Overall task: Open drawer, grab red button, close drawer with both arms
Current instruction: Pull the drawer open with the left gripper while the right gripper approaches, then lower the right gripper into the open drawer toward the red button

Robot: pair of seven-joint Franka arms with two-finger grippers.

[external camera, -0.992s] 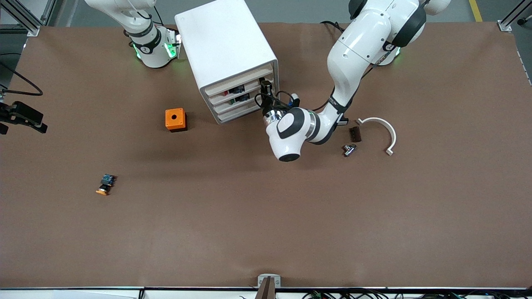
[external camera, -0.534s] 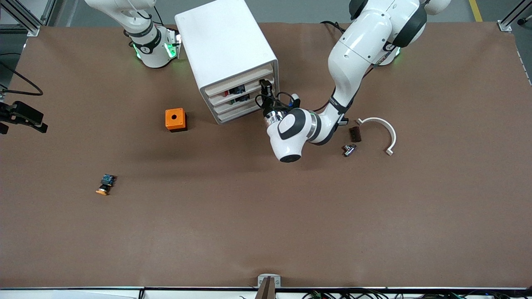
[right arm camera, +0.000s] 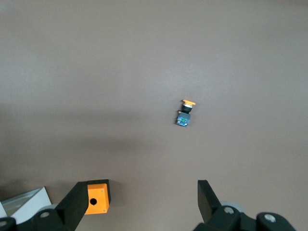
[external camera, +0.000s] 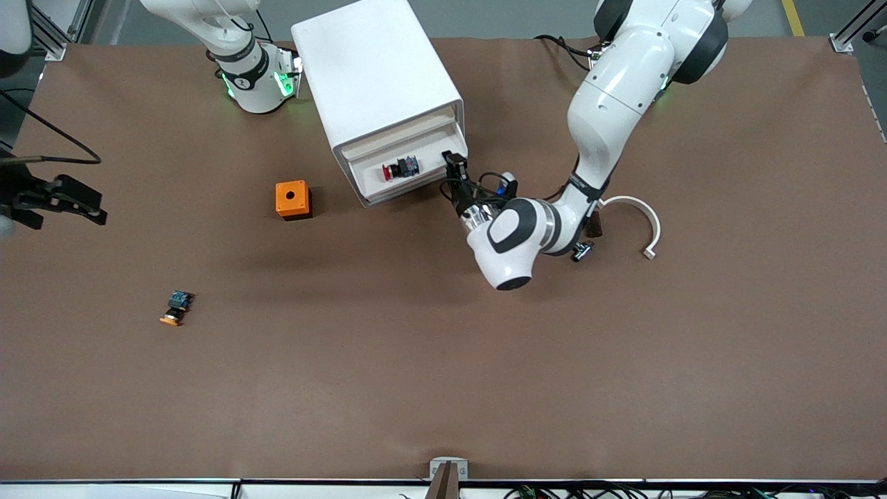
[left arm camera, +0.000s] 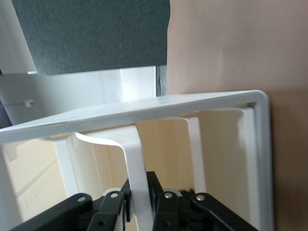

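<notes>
Two arms shared the table: the left gripper [external camera: 454,165] was clenched on the pulled-out drawer's [external camera: 409,177] handle [left arm camera: 137,180], the red-capped button [external camera: 398,169] lying inside. The right gripper [right arm camera: 139,204] hung spread wide over the table's [external camera: 443,360] right-arm end.

The button [external camera: 398,169] lies in the open drawer [external camera: 409,181] of the cabinet [external camera: 374,76]. The cube [external camera: 292,199] sits beside the cabinet, toward the right arm's end; the orange-capped button [external camera: 177,308] lies nearer the front camera.
</notes>
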